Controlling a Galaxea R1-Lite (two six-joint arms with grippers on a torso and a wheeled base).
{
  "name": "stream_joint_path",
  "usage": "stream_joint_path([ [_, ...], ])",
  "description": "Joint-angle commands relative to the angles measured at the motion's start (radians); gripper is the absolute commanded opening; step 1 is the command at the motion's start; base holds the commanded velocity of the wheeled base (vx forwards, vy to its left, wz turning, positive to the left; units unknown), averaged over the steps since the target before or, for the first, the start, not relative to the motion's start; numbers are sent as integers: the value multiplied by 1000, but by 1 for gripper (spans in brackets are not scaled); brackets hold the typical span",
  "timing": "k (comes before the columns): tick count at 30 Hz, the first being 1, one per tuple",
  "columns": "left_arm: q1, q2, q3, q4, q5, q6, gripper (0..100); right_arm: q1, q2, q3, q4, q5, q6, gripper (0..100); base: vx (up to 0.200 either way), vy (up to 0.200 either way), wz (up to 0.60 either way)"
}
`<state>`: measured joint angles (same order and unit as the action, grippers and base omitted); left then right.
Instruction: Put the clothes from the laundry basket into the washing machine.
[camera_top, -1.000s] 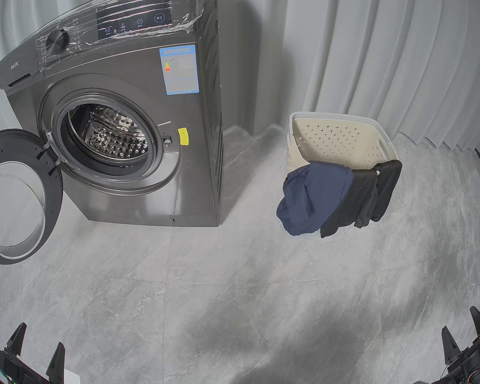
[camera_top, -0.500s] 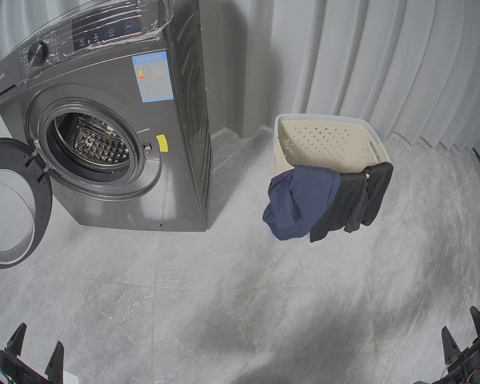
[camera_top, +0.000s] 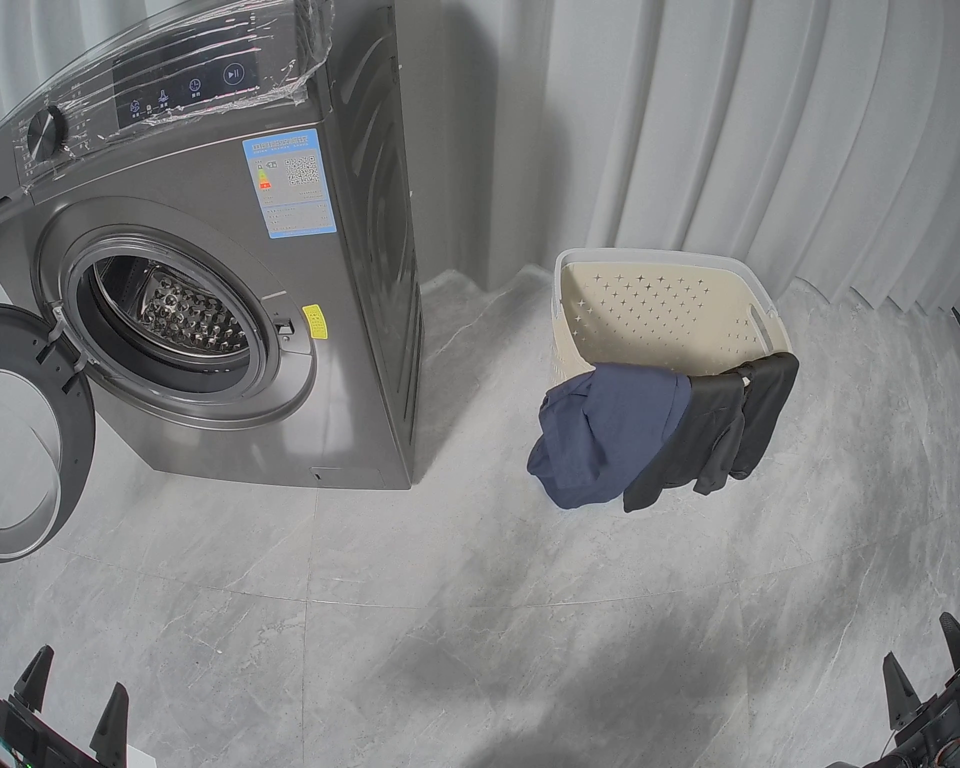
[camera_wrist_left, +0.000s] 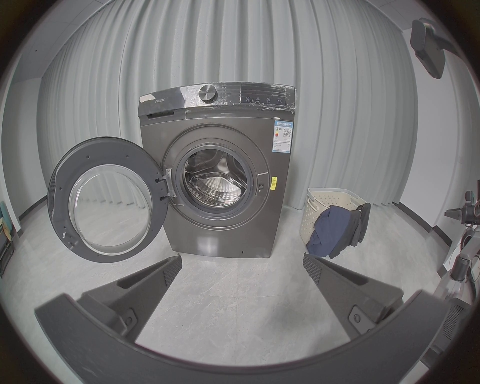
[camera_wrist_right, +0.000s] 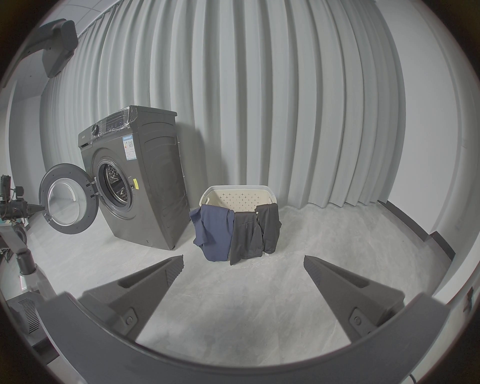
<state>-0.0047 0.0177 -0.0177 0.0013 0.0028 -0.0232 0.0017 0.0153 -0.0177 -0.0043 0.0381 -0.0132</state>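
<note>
Head view: you have a navy garment (camera_top: 610, 430) and a black garment (camera_top: 720, 425) draped over the laundry basket (camera_top: 660, 256) rim, right of the washing machine (camera_top: 330, 330), whose door (camera_top: 80, 440) hangs open. Left wrist view: your left gripper (camera_wrist_left: 241, 260) is spread wide, empty. Right wrist view: your right gripper (camera_wrist_right: 242, 260) is likewise spread, empty.

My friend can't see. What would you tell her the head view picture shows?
A grey washing machine stands with its round door swung open; right of it, a cream laundry basket sits on the floor. A blue garment and black clothes hang over the basket's front rim.
</note>
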Motion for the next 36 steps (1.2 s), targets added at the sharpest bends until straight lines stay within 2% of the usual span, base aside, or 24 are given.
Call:
stream_joint_path([
  [1,0,-12,16,2,-1,-1,100,0,-14,18,0,0,-1,100,0,-200,0],
  [12,0,-12,15,2,-1,0,100,0,-14,18,0,0,-1,100,0,-200,0],
  [21,0,-10,15,2,0,-9,100,0,-14,18,0,0,-1,100,0,0,0],
  [36,0,-10,15,2,0,-11,100,0,-14,18,0,0,-1,100,0,-200,0],
])
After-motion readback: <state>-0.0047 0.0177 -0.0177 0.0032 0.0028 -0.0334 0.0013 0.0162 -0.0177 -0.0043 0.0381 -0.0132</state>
